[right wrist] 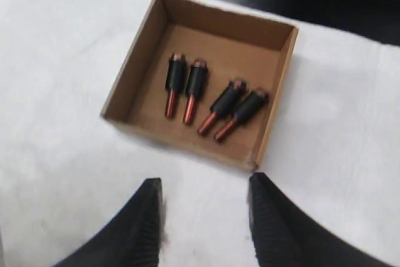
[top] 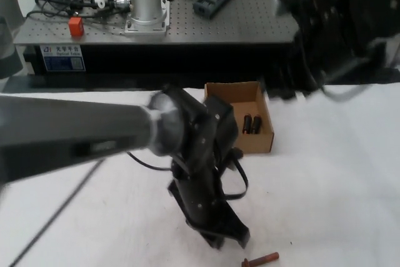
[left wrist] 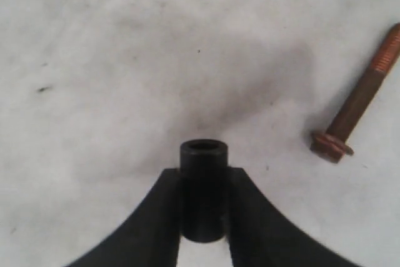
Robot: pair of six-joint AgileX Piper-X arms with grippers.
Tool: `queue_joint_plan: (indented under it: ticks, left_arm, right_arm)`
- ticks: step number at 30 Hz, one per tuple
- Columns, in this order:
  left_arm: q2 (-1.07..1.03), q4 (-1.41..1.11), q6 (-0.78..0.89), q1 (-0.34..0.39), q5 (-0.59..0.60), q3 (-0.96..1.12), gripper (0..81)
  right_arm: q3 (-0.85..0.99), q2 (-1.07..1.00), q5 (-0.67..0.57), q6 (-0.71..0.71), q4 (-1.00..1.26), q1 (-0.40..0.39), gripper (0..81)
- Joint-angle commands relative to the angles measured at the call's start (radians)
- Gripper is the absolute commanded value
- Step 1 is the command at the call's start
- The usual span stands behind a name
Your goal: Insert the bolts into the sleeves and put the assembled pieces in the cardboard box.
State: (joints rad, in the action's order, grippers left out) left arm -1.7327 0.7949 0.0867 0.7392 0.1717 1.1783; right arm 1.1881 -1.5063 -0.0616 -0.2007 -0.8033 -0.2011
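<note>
Black sleeve (left wrist: 204, 199) sat clamped in the left end effector (left wrist: 205, 178), bore facing out. Copper bolt (left wrist: 356, 101) lay loose on the white desk (left wrist: 94, 60) nearby. Right end effector (right wrist: 203, 193) hung wide open, empty, near the box (right wrist: 225, 26) holding four finished pieces (right wrist: 187, 85). We judged: grip bolt near its head, line threads up with bore.

A: Is the bolt (left wrist: 359, 95) showing whole?
B: No, the picture's edge is cutting off its threaded tip.
A: And the sleeve (left wrist: 204, 186)?
B: The left tool's (left wrist: 205, 178) fingers (left wrist: 262, 229) are covering its sides.
A: The box (top: 262, 107)?
B: The left arm (top: 194, 148) is hiding its near left corner, only two of the pieces (top: 251, 123) inside are showing, and the right arm (top: 337, 23) is showing as a blur beyond it.
</note>
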Motion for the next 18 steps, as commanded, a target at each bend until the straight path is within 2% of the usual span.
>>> queue_joint_plan:
  ticks: [1,4,9,14,18]
  left_arm:
    - [0.044,0.000,-0.004,-0.010,-0.033,-0.006,0.6]
    - [0.209,-0.065,0.036,-0.052,-0.034,-0.128,0.6]
    - [0.444,-0.094,0.071,-0.117,-0.029,-0.267,0.6]
    - [0.643,-0.090,0.078,-0.137,-0.029,-0.347,0.6]
    - [0.738,-0.070,0.078,-0.137,-0.029,-0.355,0.6]
  right_arm:
    - [-0.031,0.005,-0.075,-0.093,-0.077,-0.007,32.1]
    - [-0.087,-0.013,-0.133,-0.196,-0.146,-0.042,32.1]
    - [-0.160,-0.059,-0.124,-0.313,-0.135,-0.140,32.1]
    - [-0.169,-0.140,-0.015,-0.388,-0.122,-0.224,32.1]
    - [-0.174,-0.191,0.008,-0.406,-0.114,-0.268,32.1]
